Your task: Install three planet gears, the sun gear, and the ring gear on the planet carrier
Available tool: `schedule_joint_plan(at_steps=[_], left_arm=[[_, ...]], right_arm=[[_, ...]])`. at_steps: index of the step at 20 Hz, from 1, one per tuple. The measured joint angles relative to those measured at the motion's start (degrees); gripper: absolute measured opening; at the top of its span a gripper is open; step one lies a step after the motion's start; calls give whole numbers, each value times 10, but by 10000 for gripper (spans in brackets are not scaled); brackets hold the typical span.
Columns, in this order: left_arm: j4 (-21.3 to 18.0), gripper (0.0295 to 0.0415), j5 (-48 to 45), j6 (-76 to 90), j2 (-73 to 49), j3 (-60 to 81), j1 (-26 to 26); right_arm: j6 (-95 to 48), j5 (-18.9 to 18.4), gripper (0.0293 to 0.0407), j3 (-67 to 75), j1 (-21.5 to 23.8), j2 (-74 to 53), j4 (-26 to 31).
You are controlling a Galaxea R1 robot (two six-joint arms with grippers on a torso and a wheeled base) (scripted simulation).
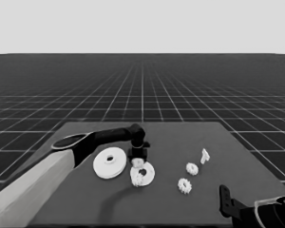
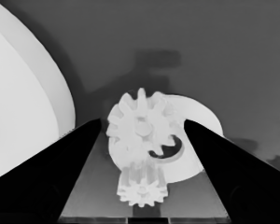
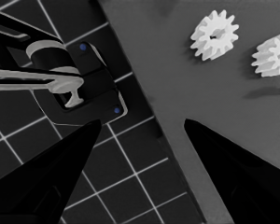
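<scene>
The left arm reaches in over the bench [image 1: 228, 190], its left gripper [image 1: 137, 159] poised above the smaller round part [image 1: 149, 175], which carries a gear [image 1: 139, 179] on its near edge. Another gear [image 1: 137, 162] sits at the fingers. The larger round part [image 1: 109, 164] lies just beside. Two gears [image 1: 192, 168] [image 1: 184, 185] and a thin white piece [image 1: 204, 155] lie well apart. The right gripper [image 1: 224, 199] waits at the lower right corner.

Table [image 1: 85, 209]: spreading dark across the scene.
Left of middle: larger round part [image 1: 109, 164] lying just beside smaller round part [image 1: 142, 174].
Right: two loose gears [image 1: 192, 168] [image 1: 184, 185] resting apart; thin white piece [image 1: 204, 155] lying farther back.
</scene>
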Motion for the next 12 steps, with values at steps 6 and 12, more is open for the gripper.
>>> schedule_joint_plan(at_steps=[6,12], left_arm=[[0,385,0,0,0,0,0],[-68,385,41,-38,-22,69,-79]], right_arm=[[0,0,385,0,0,0,0],[0,0,385,0,0,0,0]])
